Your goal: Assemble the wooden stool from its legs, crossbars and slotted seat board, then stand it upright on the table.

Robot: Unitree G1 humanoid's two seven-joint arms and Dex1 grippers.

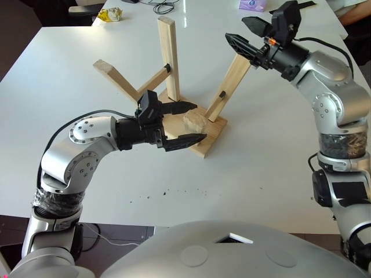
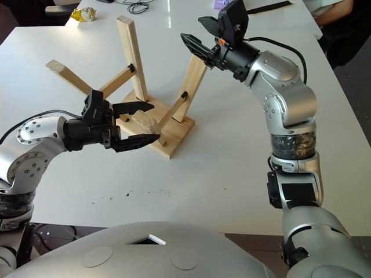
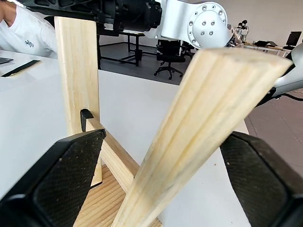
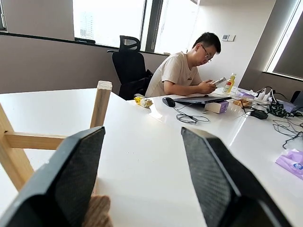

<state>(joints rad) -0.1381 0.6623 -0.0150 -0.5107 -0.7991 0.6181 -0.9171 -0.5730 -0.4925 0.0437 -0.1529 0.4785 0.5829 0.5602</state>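
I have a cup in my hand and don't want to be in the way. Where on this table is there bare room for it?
Bare table lies between the seat board and the near edge, and right of it. Crowded: the left gripper open around a wooden piece on the board, the right gripper open at a leg top.

Table (image 1: pixel 278 174): 1 white top, spanning the scene from near to far.
Wrapper (image 1: pixel 110 14): 1 crumpled yellow piece, lying at the far left of the table.
Cable (image 1: pixel 164 7): dark loops at the far edge, between the wrapper and the box.
Box (image 1: pixel 253 5): 1 small purple box at the far edge, right of centre.
Specks (image 1: pixel 174 192): dark crumbs scattered near the near edge, left of centre.
Mouse (image 4: pixel 168 101): 1 dark mouse on the far side, beside the cable.
Bottle (image 4: pixel 230 83): 1 upright yellow bottle on the far side.
Chair (image 4: pixel 129 59): 1 black office chair beyond the table's far edge.
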